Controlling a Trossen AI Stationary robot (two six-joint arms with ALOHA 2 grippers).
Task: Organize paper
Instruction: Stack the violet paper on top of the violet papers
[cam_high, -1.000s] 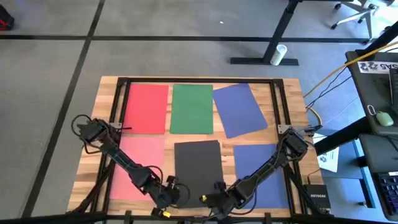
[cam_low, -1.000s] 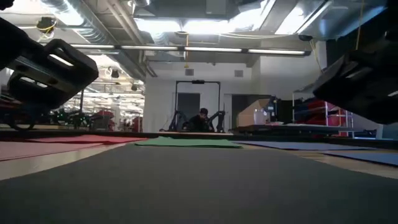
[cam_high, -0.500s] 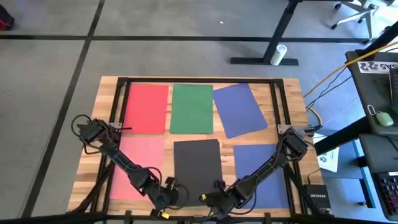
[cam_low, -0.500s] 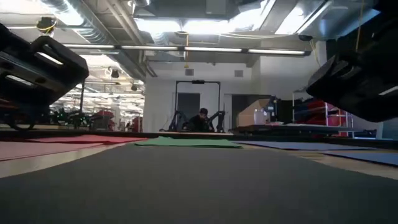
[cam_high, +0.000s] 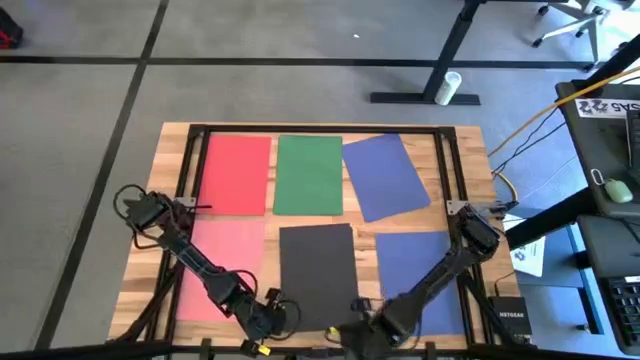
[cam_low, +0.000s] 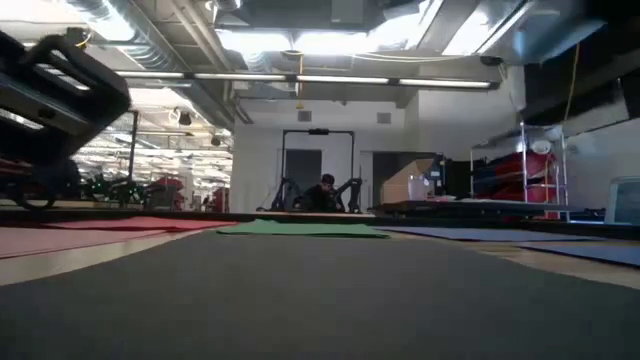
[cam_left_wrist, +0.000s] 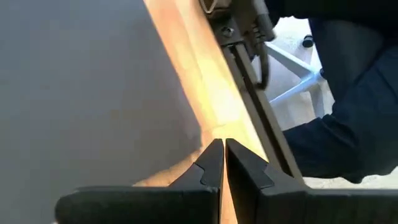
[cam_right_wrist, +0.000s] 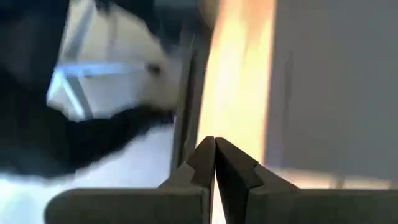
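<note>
Since a second ago the right gripper (cam_high: 345, 333) has slid back off the dark grey sheet (cam_high: 318, 275), clenched empty like the left gripper (cam_high: 285, 312).

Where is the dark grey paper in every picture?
High view: dark grey paper lies in the near middle, between the pink sheet and a blue sheet.
Low view: it fills the foreground.
Left wrist view: the grey area beside the wooden table edge.
Right wrist view: the grey area.
Shared landmark: the wooden table edge.
</note>
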